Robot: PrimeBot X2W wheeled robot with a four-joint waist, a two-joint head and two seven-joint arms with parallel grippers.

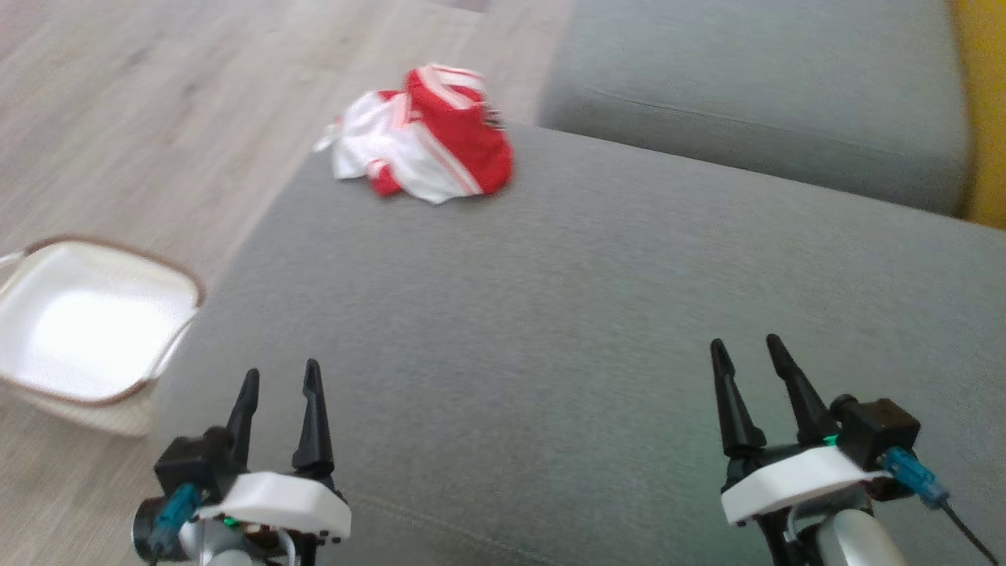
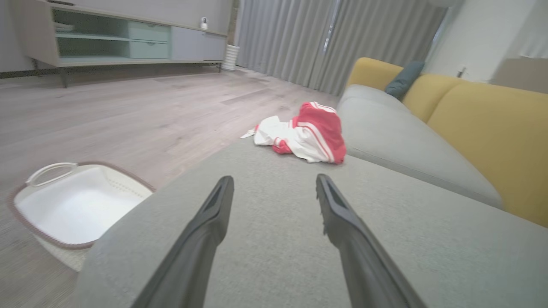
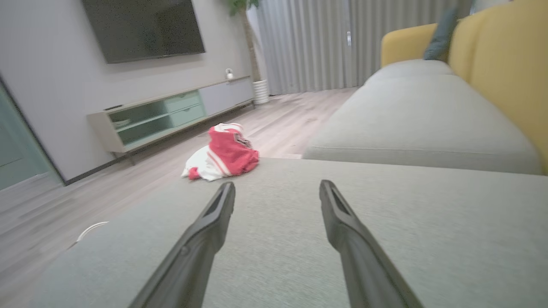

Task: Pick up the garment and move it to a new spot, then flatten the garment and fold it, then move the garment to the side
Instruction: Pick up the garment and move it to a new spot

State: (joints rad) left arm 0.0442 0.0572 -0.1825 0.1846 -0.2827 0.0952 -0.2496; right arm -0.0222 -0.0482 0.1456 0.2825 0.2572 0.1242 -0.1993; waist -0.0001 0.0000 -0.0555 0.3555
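Observation:
A crumpled red and white garment [image 1: 428, 137] lies at the far left corner of the grey sofa seat [image 1: 597, 299], partly over its edge. The left wrist view has the garment [image 2: 306, 133] ahead beyond the fingers, and the right wrist view has the garment [image 3: 222, 153] ahead to the left. My left gripper [image 1: 281, 384] hovers open over the near left of the seat, nothing between its fingers. My right gripper [image 1: 747, 354] is open too, at the near right, empty. Both are far short of the garment.
A white basket [image 1: 86, 322] with a brown rim stands on the wooden floor left of the sofa. A second grey seat cushion [image 1: 754, 86] lies at the far right, with the yellow backrest [image 1: 982, 110] beyond. A low TV cabinet [image 3: 171, 115] lines the wall.

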